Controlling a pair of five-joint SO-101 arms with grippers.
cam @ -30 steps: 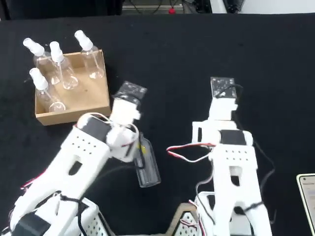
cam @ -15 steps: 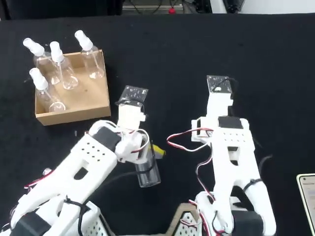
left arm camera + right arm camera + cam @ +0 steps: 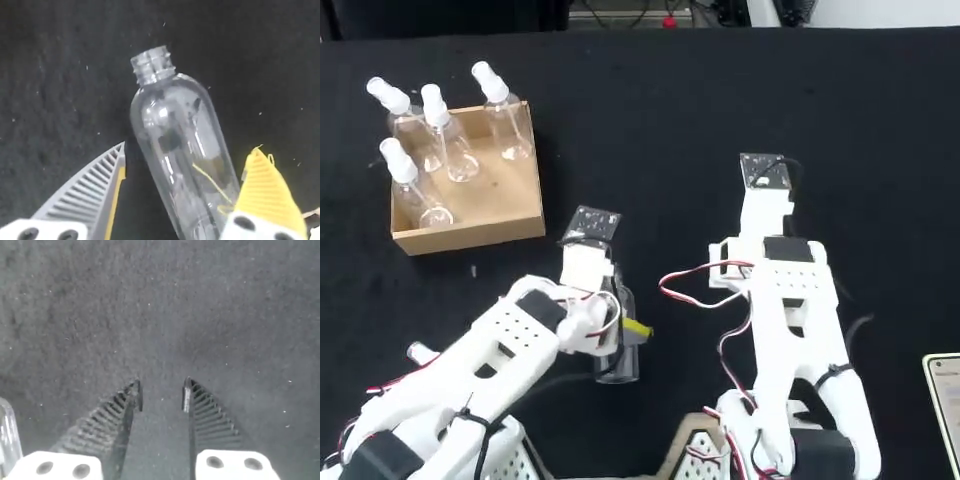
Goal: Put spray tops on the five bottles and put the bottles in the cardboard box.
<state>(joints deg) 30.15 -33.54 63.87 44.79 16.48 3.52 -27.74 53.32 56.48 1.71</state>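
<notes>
Lab: black-clothed table (image 3: 670, 100), loose cables (image 3: 620, 14)

Soft, even light falls from above on the black bench (image 3: 660, 100), which swallows it and shows hardly any shadow. The left arm (image 3: 500, 350) and right arm (image 3: 790, 310) stand out bright white. The left wrist view catches small glints on the clear bottle (image 3: 185, 145); the right wrist view is dimmer.

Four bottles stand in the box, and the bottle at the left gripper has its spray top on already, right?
No. The bottle at the left gripper has no spray top: the left wrist view shows its bare, open neck. Four topped bottles do stand in the cardboard box.
</notes>
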